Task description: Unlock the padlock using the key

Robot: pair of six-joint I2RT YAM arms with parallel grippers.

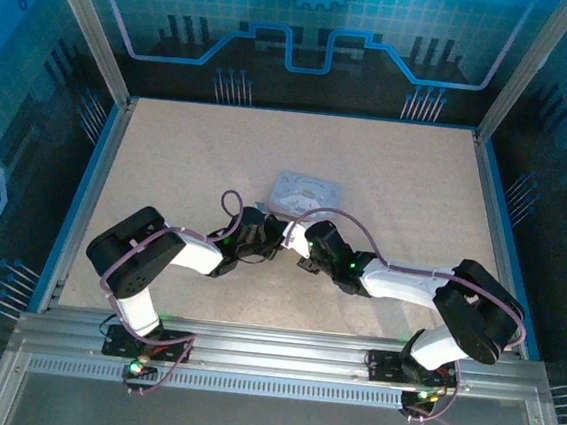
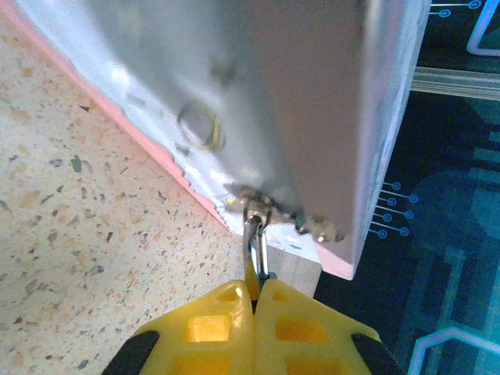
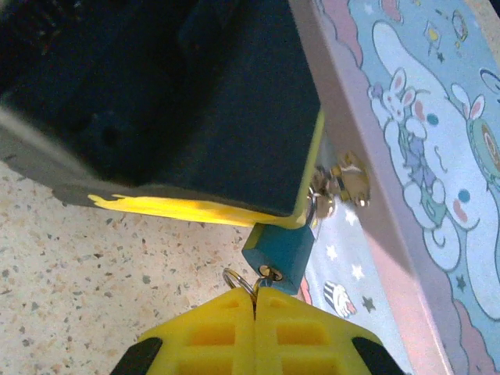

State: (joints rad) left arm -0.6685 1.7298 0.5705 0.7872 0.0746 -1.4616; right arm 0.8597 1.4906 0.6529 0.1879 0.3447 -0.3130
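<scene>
Top camera looks down from behind; both wrist cameras closely face the tin (image 2: 312, 94) (image 3: 422, 156).

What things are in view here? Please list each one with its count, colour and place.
table: one, speckled beige, under everything
tin: one, pastel with cartoon print, middle of the table, just beyond the grippers
hasp: one, silvery, on the tin's edge
padlock: one, dark blue, on the hasp by its thin metal shackle
key: one, pale metal, in the padlock's bottom end
key ring: one, thin wire, beside the key
left gripper: one, yellow fingers, shut on the padlock
right gripper: one, yellow fingers, shut on the key
</scene>
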